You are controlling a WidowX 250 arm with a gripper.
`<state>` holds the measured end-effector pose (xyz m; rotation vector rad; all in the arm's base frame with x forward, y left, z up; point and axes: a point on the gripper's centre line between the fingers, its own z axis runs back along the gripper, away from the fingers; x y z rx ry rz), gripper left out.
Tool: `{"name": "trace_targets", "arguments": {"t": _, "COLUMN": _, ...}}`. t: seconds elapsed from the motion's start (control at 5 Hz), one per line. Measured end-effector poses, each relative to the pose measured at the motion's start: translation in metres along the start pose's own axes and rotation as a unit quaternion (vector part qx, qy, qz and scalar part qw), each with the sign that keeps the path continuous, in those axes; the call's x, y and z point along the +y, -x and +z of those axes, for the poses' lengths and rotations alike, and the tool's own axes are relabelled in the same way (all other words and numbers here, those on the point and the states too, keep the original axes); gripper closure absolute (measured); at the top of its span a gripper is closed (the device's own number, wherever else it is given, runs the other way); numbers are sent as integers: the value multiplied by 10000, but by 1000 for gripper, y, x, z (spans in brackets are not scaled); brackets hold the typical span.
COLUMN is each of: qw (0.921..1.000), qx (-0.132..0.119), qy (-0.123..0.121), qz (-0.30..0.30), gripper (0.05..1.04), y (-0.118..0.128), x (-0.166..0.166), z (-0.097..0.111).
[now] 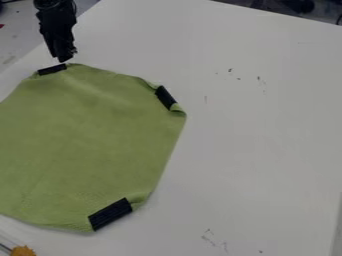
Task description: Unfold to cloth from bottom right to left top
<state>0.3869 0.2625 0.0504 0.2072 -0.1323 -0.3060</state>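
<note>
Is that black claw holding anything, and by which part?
It can't be told: the gripper ends right by the upper edge of the green cloth, near a black strip.

One tool point(65, 56), one green cloth point(90, 145), three black strips point(110, 214), perhaps one orange object point(23, 251).

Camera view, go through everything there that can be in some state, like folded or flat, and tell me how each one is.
Green cloth: spread mostly flat, with small folds at its right and bottom edges.
Black strips: three, lying apart along the cloth's edge.
Gripper: hanging near the cloth's top edge.
White table: marked with small dark scuffs.
</note>
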Motion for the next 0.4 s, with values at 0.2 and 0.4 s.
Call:
{"name": "trace_targets", "arguments": {"t": 0.2, "qw": 9985, "qx": 178, "qy": 117, "qz": 509, "gripper": 290, "y": -10, "x": 2, "z": 14}}
{"name": "trace_targets", "arguments": {"t": 0.4, "qw": 9940, "qx": 165, "qy": 288, "qz": 1042, "gripper": 79, "y": -17, "x": 2, "z": 25}}
